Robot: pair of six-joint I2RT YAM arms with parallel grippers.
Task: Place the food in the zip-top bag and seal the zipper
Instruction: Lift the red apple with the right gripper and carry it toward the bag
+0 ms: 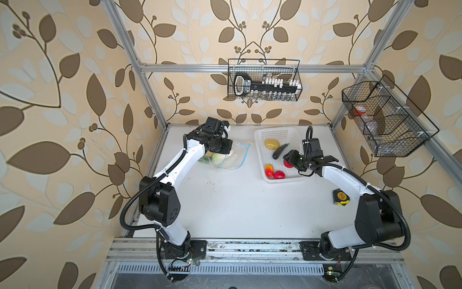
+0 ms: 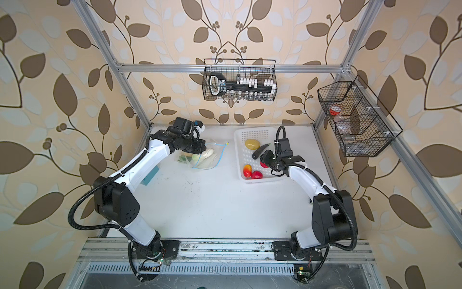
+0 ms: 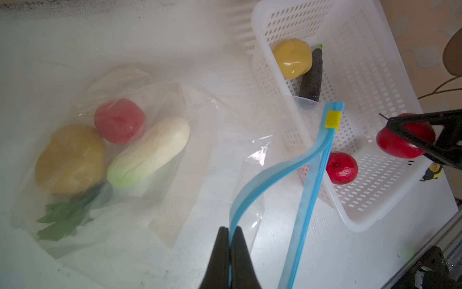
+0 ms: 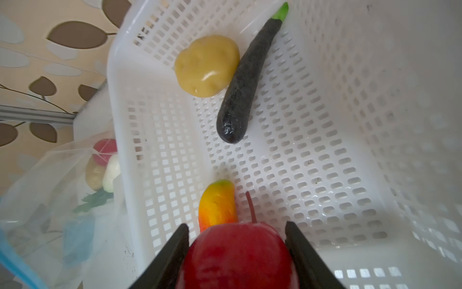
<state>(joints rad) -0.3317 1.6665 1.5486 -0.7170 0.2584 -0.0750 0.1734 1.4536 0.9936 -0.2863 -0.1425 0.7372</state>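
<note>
Table (image 1: 225, 205) carrying a white basket (image 1: 275, 130) and, just beside it, the clear bag (image 3: 205, 130), mouth agape, with four food pieces inside. In the basket: potato (image 4: 206, 66), eggplant (image 4: 243, 82), mango (image 4: 217, 202), tomato (image 3: 341, 167). Right tool (image 4: 237, 226) clamped on an apple (image 4: 240, 255); left tool (image 3: 230, 229) pinched together on one zipper (image 3: 265, 177) lip.

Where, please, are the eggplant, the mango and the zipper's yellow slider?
eggplant (image 4: 246, 77), right wrist view, middle of its dark body.
mango (image 4: 217, 204), right wrist view, its orange middle.
yellow slider (image 3: 333, 120), left wrist view, its flat face.
</note>
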